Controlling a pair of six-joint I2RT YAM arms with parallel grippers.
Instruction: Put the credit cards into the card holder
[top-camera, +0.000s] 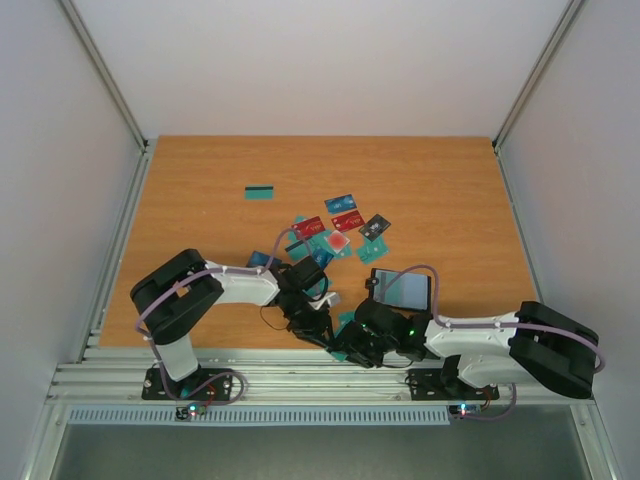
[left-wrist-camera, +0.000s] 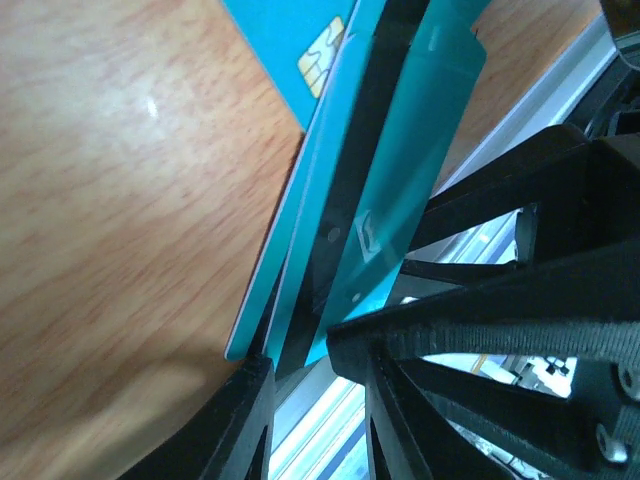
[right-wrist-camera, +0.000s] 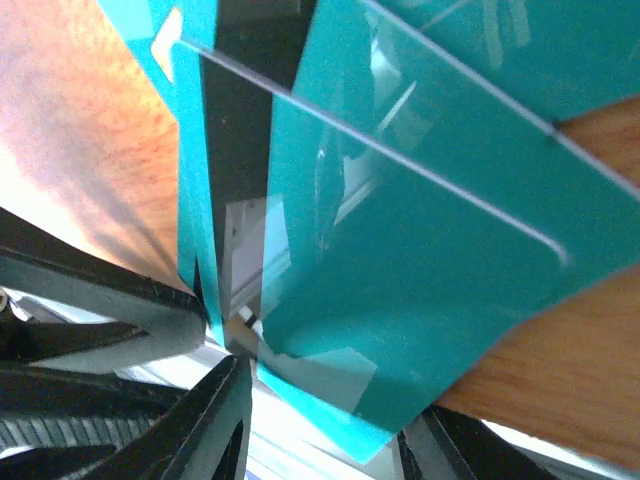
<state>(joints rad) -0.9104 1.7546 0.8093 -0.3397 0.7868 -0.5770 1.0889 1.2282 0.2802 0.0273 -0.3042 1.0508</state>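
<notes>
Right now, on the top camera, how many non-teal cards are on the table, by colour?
Red thin plastic cards: 3, one partly hidden in the teal heap
Blue thin plastic cards: 2, one half under the left arm
Dark grey thin plastic card: 1
Total: 6

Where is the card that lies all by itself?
Start at the brown wooden table and look at its far left part, beyond the scatter of small plastic cards in the middle. There lies a thin teal rectangular card with a black stripe. It lies well apart from all the others.
</notes>
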